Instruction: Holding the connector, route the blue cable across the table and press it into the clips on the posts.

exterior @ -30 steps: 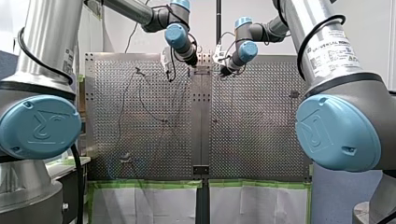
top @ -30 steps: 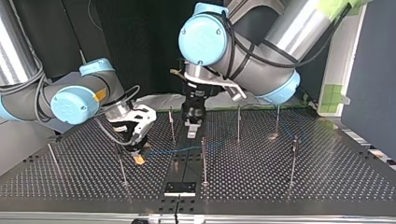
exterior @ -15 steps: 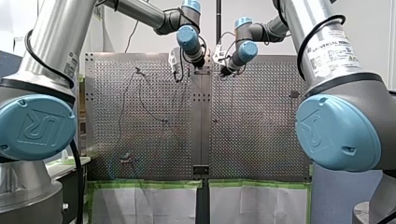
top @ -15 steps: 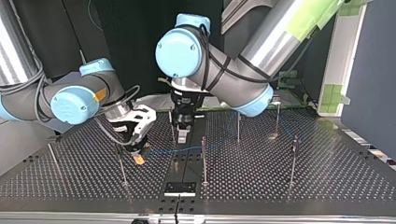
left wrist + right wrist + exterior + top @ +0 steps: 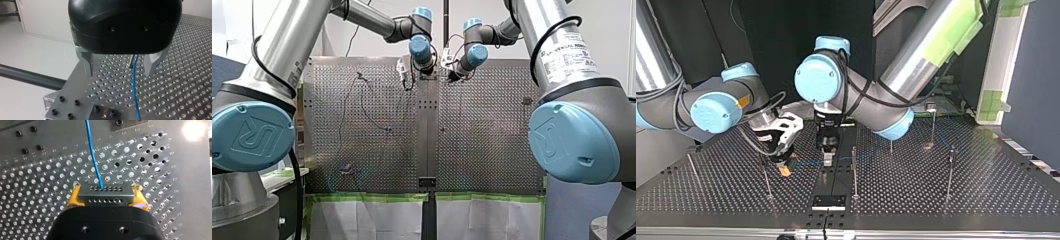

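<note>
At the top view's left my right hand [image 5: 784, 171] was clamped on the grey connector [image 5: 106, 194] low over the desk [image 5: 936, 195]. The blue cable [image 5: 93, 157] ran from it toward the middle, where my left hand [image 5: 828, 161] hung with its two fingers [image 5: 88, 63] apart astride the cable. Six thin posts [image 5: 854, 170] showed across the desk, one just beside my left hand, another partly hidden behind that arm.

UNIVERSAL ROBOTS on right arm [image 5: 568, 54]; letters A–H on table [image 5: 186, 182].
</note>
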Controlling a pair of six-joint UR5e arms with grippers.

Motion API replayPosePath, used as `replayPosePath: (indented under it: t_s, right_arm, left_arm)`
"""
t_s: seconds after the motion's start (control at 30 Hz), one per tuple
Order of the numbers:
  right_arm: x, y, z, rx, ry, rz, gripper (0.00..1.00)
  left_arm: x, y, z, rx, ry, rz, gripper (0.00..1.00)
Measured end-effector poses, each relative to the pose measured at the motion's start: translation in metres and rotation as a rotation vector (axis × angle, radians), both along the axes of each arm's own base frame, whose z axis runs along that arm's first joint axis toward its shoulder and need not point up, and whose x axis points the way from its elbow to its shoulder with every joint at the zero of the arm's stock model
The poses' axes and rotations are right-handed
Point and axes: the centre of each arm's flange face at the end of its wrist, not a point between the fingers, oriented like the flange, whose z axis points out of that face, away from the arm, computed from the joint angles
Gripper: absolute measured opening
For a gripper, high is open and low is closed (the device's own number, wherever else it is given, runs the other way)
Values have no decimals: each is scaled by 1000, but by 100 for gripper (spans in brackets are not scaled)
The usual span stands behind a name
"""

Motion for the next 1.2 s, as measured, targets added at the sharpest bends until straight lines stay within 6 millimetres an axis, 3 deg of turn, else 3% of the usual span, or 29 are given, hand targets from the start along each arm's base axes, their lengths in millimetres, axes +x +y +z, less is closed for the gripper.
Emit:
replayPosePath:
  t_s: [0.33, 0.87, 1.17, 1.2]
  right_arm:
    - [0, 0, -1, 1, 1, 0, 0]
    - [1, 1, -1, 2, 2, 1, 0]
    - [1, 1, -1, 2, 2, 2, 0]
    - [1, 1, -1, 2, 2, 2, 0]
  left_arm:
    - [29, -6, -28, 5, 12, 27, 100]
    - [70, -9, -47, -12, -9, 60, 100]
    - [76, -7, -47, -11, -9, 79, 100]
    - [76, -7, -47, -10, -9, 82, 82]
